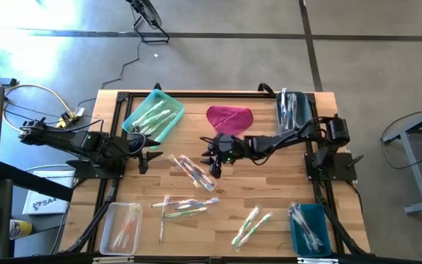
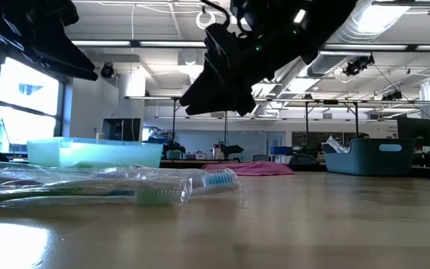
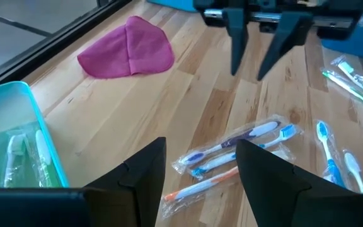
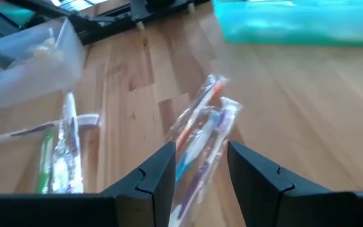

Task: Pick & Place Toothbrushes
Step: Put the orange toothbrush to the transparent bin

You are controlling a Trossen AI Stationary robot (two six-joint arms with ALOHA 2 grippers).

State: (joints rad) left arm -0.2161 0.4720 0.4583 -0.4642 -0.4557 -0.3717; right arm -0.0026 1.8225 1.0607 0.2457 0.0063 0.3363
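Wrapped toothbrushes lie loose on the wooden table in three groups: a central bundle (image 1: 191,171), one nearer the front (image 1: 183,207) and one toward the right front (image 1: 251,224). My right gripper (image 1: 216,169) hovers part open above and to the right of the central bundle (image 4: 200,120), its fingers pointing toward it and clear of the table in the low view (image 2: 211,93). My left gripper (image 1: 146,155) waits part open to the left of that bundle (image 3: 238,146), pointing at it, and touches nothing (image 3: 200,144).
A teal tray (image 1: 168,97) with green toothbrushes sits far left, and a magenta cloth (image 1: 229,117) far centre. A dark bin (image 1: 290,121) stands far right, a clear bin (image 1: 107,233) near left, a blue bin (image 1: 321,214) near right. Bare wood lies around the loose groups.
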